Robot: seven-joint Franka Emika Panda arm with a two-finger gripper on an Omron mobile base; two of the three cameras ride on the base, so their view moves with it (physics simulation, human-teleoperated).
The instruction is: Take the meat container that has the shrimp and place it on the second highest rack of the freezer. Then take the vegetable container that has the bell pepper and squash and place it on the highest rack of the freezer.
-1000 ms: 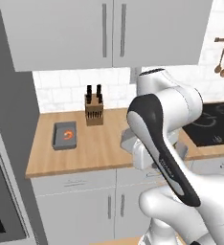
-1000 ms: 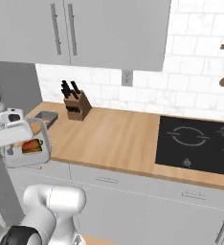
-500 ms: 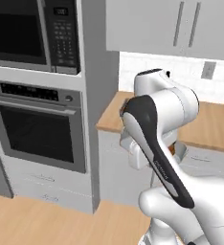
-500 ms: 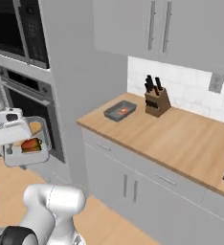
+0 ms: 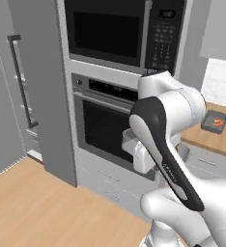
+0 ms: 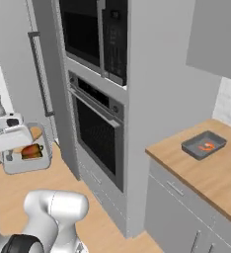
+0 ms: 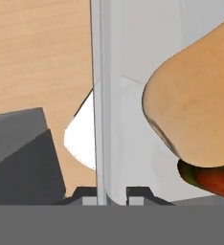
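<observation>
The gripper point(image 7: 112, 191) was clamped on the vegetable tray's wall point(image 7: 100, 95), carrying squash point(image 7: 195, 105) and pepper point(image 7: 214, 182); next, reach the freezer point(image 5: 33, 87) and its highest rack.

Both base views look forward and down from behind the arm, one from each side, and share the wall oven point(image 5: 110, 132) point(image 6: 100, 131), the grey freezer door point(image 5: 13, 91) point(image 6: 19, 69) and the counter point(image 5: 216, 137) point(image 6: 206, 170). The hand view looks from very close along a clear container wall point(image 7: 100, 100) at the squash point(image 7: 195, 105).
</observation>
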